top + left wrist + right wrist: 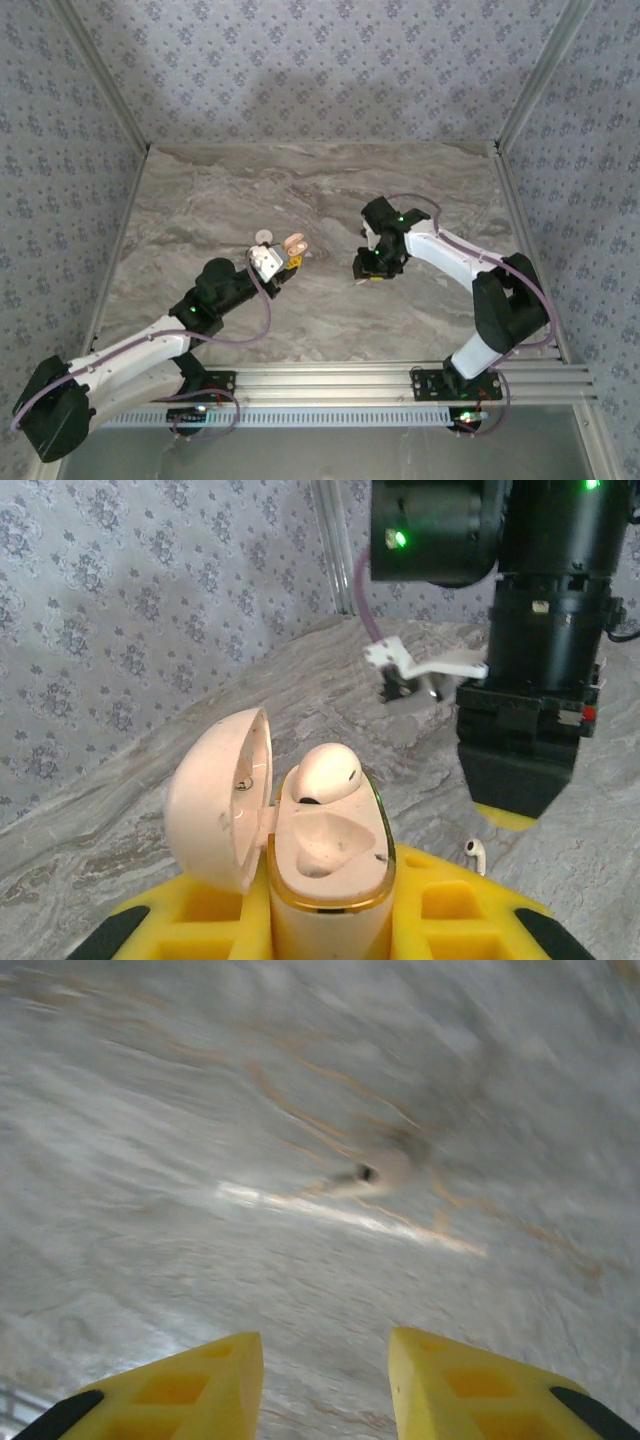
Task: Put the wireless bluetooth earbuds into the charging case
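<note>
The left claw (283, 258) grips the open case (325, 850) near the middle of the worktop (300, 190), with one earbud (325, 770) inside. The right claw (322, 1360) is open and empty. It should go straight down over the loose earbud (477, 852) and pinch softly.

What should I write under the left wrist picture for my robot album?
The open charging case, gripped by yellow fingers, holds one earbud while another earbud lies on the table.
</note>
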